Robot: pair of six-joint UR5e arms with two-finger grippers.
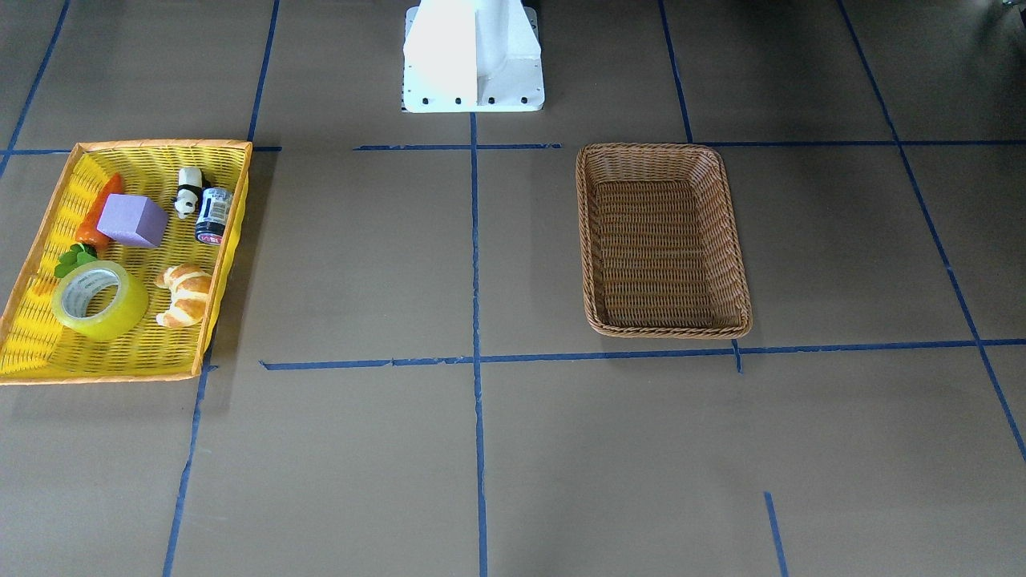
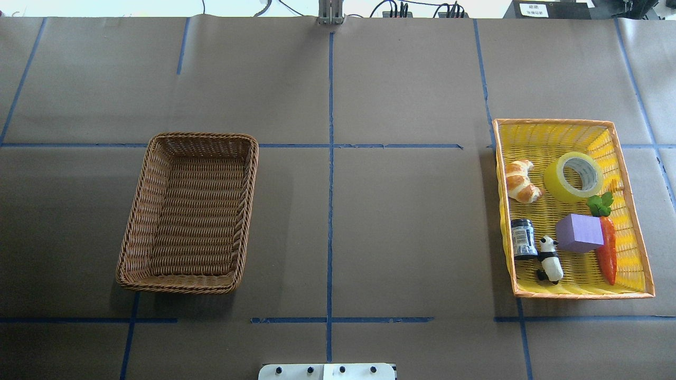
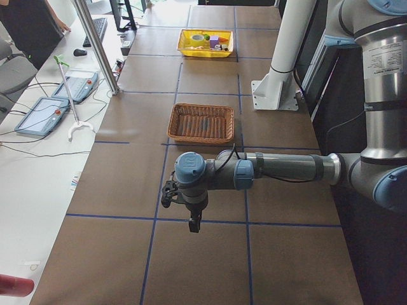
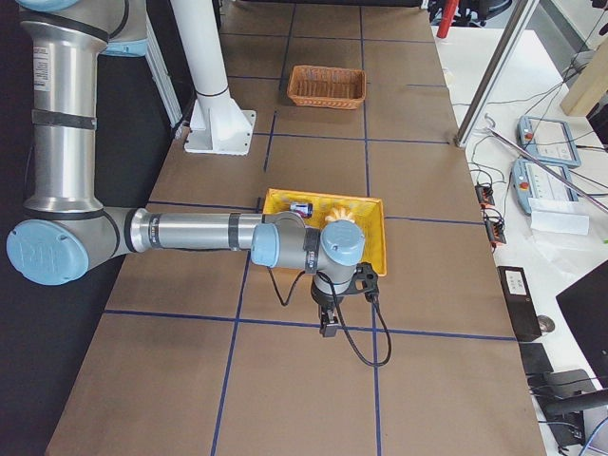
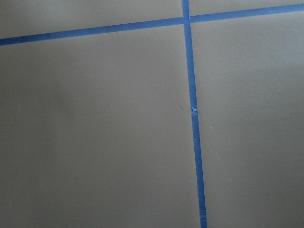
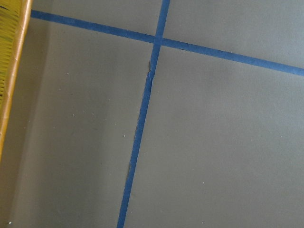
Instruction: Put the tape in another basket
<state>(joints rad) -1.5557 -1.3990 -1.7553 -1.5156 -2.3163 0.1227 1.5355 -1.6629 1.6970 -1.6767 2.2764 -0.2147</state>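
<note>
The tape (image 1: 122, 316) is a yellow-green roll that lies in the yellow, orange-rimmed basket (image 1: 160, 146); it also shows in the overhead view (image 2: 554, 182). The brown wicker basket (image 1: 665, 328) stands empty on the table's other half, also in the overhead view (image 2: 203, 136). My left gripper (image 3: 194, 223) shows only in the exterior left view, above the paper well short of the wicker basket (image 3: 200, 122). My right gripper (image 4: 328, 326) shows only in the exterior right view, just outside the yellow basket (image 4: 372, 237). I cannot tell whether either is open or shut.
The yellow basket also holds a croissant (image 1: 186, 295), a purple block (image 1: 135, 220), a carrot (image 1: 100, 210), a panda figure (image 1: 188, 191) and a dark jar (image 1: 214, 215). The white robot base (image 1: 473, 56) stands at the table's edge. The yellow basket's rim (image 6: 9, 71) shows at the right wrist view's left edge.
</note>
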